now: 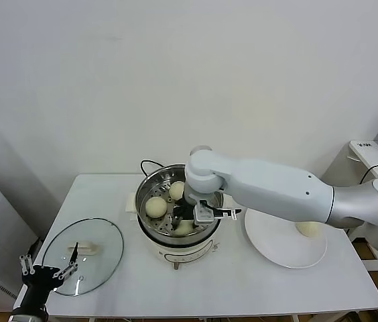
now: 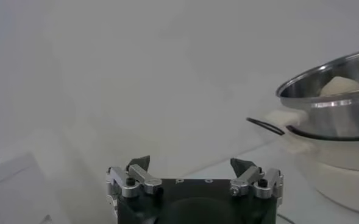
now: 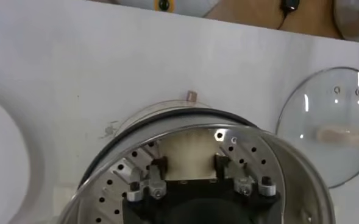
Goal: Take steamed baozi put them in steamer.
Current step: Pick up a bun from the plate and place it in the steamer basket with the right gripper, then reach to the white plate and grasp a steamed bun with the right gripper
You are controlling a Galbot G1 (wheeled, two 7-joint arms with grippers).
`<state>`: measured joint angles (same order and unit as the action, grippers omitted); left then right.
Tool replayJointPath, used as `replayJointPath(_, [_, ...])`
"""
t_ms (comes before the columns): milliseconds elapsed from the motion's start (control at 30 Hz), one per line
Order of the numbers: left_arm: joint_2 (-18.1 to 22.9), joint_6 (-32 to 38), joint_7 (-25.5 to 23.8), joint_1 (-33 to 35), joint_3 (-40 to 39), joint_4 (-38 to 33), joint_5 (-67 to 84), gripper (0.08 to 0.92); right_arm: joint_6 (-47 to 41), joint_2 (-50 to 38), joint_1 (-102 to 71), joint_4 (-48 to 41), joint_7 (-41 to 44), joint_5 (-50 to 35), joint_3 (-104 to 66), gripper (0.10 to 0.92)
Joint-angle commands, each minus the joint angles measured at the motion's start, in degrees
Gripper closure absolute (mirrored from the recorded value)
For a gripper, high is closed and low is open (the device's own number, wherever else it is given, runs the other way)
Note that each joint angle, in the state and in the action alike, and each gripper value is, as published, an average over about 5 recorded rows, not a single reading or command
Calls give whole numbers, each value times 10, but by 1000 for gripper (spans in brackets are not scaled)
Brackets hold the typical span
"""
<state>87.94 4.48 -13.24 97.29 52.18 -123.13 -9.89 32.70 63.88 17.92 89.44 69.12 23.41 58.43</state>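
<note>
Right end effector (image 3: 188,163) parted around smooth bun (image 3: 188,155) in perforated steel steamer (image 3: 246,143), left end effector (image 2: 191,166) open

The steamer (image 1: 150,190) is shiny perforated steel on a cream plastic base; the baozi (image 1: 155,206) smooth, matt dough; the lid (image 1: 105,251) clear glass; the bench (image 1: 242,282) matt white.

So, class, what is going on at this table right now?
The right hand is down inside the steamer, fingers apart around a baozi on the perforated floor. Two more baozi sit in the steamer, and one waits on the white plate. The left hand is open and idle by the glass lid.
</note>
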Motion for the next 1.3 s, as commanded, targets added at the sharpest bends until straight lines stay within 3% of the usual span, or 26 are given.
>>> replayJointPath(33, [-2,-3,0,-4,-2,0,-2,177,13,3,-3,-8,-1,10,-13,332])
replayJointPath(200, [-3,-3,0,-5,-3,2,-3,177,-44,-19,34,-48,5,-73,-49,217])
replayJointPath(433, [-9,-3,1,-7,-4,3,-3,177,-330,-100,143,-193,-13,-362,-30,203])
replayJointPath(533, [-11,-6,1,-11,-6,2,-4,177,-368,-124,171,-272,24,-414,2,203])
replayJointPath(733, [-11,-9,1,-15,-12,1,-5,177,-325,-165,127,-409,57,-319,12,203])
replayJointPath(967, [-13,-10,1,-16,-14,4,-8,177,-298,-224,-17,-428,38,-215,-45,203])
replayJointPath(1300, [-6,-12,3,-16,-22,10,-22,177,-264,-201,-150,-477,19,-104,-187,203])
